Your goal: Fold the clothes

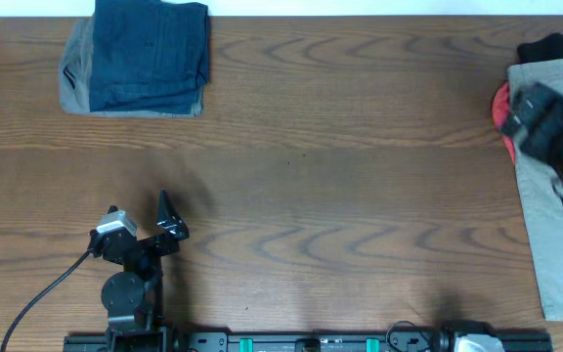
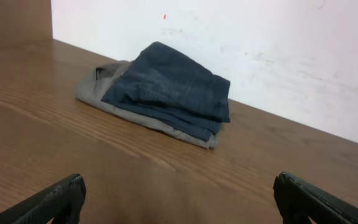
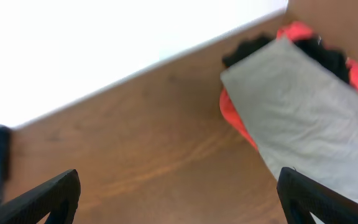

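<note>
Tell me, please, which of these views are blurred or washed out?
Overhead: the navy shorts and the table grain are crisp, but the right arm at the edge is smeared. Left wrist: sharp on the shorts, evenly lit. Right wrist: soft throughout, the grey cloth lacks texture, and the wall is blown out to white.
</note>
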You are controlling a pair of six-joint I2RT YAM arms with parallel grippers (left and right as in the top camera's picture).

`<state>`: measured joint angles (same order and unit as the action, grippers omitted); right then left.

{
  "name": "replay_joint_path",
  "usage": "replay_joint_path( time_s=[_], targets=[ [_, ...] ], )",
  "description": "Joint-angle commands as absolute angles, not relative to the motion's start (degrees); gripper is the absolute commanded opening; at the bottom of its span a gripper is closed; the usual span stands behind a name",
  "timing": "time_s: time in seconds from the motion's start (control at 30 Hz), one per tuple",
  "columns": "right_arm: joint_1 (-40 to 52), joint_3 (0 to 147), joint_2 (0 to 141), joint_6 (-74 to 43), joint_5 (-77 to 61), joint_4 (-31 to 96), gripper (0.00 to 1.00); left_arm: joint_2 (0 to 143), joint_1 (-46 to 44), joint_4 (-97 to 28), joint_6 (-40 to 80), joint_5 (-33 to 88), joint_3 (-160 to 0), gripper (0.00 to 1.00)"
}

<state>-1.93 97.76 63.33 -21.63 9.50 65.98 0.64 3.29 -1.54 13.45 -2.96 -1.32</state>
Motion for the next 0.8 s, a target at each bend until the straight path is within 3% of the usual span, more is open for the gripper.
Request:
replay_joint_path(
  time_s=[0.0,0.5,0.77],
  targets=[
    [-1.3,98.4,57.1,-20.9,10.1,66.0,0.99,0.2,3.6,-3.8,12.7,-3.5,-0.2,0.98],
    [-1.3,95.8,43.2,-21.2,6.9,68.6,0.99,0.2,3.6,-3.8,12.7,-3.5,-0.2,0.98],
    [-1.3,79.6,37.3,-21.2,0.0,59.2,0.99,0.2,3.6,-3.8,12.7,-3.5,-0.2,0.98]
  ],
)
